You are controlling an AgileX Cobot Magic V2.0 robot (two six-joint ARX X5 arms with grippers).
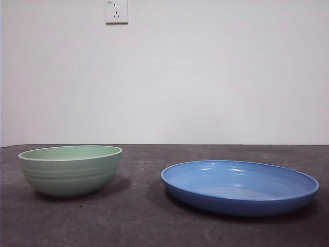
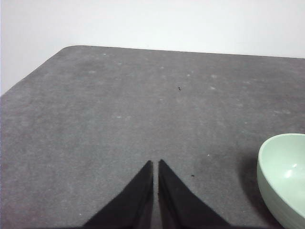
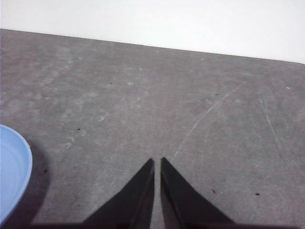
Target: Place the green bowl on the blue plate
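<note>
The green bowl (image 1: 70, 170) stands upright on the dark grey table at the left of the front view. Part of it also shows in the left wrist view (image 2: 284, 176). The blue plate (image 1: 239, 186) lies flat to the right of the bowl, a gap between them. Its edge shows in the right wrist view (image 3: 12, 171). My left gripper (image 2: 155, 164) is shut and empty above the table, apart from the bowl. My right gripper (image 3: 157, 162) is shut and empty above the table, apart from the plate. Neither arm shows in the front view.
A white wall with a socket (image 1: 116, 11) stands behind the table. The table's rounded far corner (image 2: 66, 47) shows in the left wrist view. Bare grey tabletop (image 1: 139, 175) lies between bowl and plate.
</note>
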